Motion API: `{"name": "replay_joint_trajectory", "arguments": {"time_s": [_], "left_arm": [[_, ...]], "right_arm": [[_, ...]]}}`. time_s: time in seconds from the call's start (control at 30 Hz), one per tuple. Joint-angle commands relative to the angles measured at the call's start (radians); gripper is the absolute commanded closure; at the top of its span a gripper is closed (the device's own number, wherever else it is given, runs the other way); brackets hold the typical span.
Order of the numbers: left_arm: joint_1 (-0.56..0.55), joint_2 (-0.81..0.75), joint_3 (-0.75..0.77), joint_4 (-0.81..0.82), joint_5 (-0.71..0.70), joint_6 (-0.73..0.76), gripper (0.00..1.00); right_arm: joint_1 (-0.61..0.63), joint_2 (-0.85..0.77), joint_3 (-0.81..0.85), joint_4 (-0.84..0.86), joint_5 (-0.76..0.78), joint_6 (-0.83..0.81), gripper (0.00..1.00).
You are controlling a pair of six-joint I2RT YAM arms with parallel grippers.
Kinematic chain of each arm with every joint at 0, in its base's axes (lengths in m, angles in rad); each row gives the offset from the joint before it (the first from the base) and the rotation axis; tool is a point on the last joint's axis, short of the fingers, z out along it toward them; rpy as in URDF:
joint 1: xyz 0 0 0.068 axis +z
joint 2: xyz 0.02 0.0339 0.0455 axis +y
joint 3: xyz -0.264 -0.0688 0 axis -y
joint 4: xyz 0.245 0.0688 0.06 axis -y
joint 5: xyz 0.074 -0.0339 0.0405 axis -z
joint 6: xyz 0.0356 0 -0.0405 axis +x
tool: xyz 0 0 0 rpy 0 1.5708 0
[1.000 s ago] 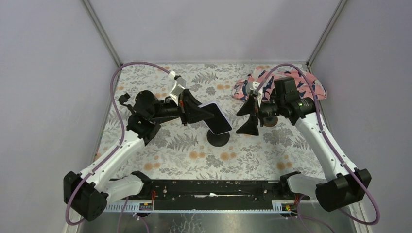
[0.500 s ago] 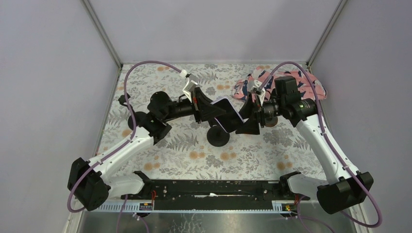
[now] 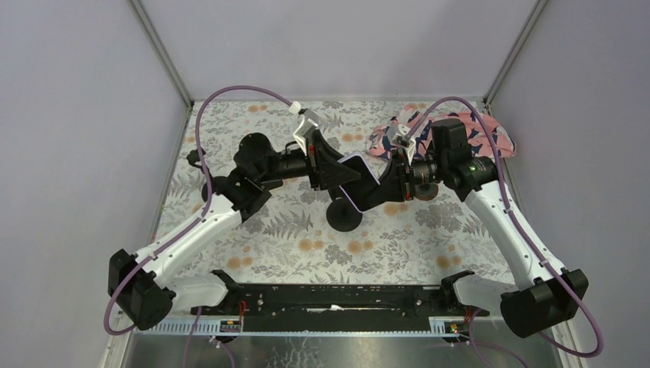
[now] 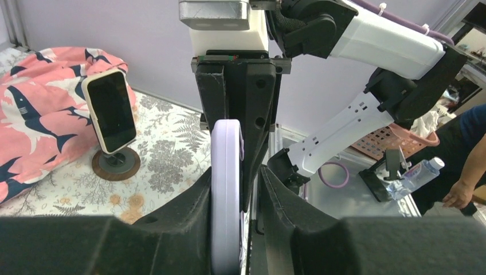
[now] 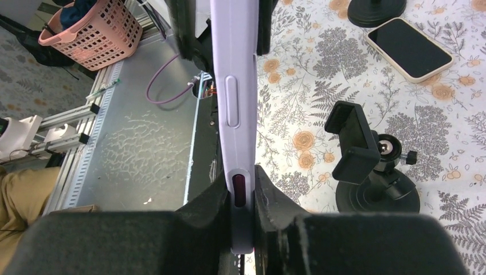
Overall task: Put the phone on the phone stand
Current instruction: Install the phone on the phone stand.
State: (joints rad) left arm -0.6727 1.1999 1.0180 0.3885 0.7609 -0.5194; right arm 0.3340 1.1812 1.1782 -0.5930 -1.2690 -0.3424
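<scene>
Right wrist view: right gripper (image 5: pixel 243 184) pinches the phone (image 5: pixel 232 69); left gripper (image 4: pixel 235 183) sits spread around it.

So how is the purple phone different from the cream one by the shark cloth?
The purple phone is up in the air, pinched by the right end effector; the cream phone sits propped on a round stand. The purple phone shows only its thin edge in the left wrist view; the cream phone shows its dark screen. Their cases differ too: purple against cream. Both are phones in cases.
</scene>
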Motion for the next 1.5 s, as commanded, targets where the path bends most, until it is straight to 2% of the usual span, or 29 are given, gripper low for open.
{"name": "replay_joint_trajectory", "arguments": {"time_s": [0.0, 0.23, 0.57, 1.07, 1.17, 1.33, 1.47], "left_arm": [[-0.002, -0.002, 0.112, -0.206, 0.085, 0.108, 0.59], [0.038, 0.008, 0.191, -0.375, 0.145, 0.163, 0.57], [0.045, 0.054, 0.205, -0.351, 0.222, 0.106, 0.59], [0.037, 0.079, 0.206, -0.349, 0.250, 0.094, 0.67], [0.036, 0.085, 0.211, -0.349, 0.263, 0.097, 0.73], [0.036, 0.103, 0.224, -0.350, 0.301, 0.088, 0.99], [0.036, 0.104, 0.223, -0.349, 0.315, 0.091, 1.00]], "right_arm": [[0.006, 0.004, 0.009, -0.014, -0.020, -0.025, 0.99], [0.006, 0.000, 0.013, -0.060, -0.015, -0.083, 0.99], [0.006, 0.001, 0.008, -0.055, -0.003, -0.081, 0.99], [0.005, 0.009, 0.009, -0.043, -0.004, -0.072, 0.99], [0.007, 0.010, 0.008, -0.042, -0.004, -0.070, 0.98], [0.006, 0.010, 0.006, -0.039, -0.004, -0.070, 0.98], [0.007, 0.011, 0.005, -0.041, -0.002, -0.070, 0.98]]}}
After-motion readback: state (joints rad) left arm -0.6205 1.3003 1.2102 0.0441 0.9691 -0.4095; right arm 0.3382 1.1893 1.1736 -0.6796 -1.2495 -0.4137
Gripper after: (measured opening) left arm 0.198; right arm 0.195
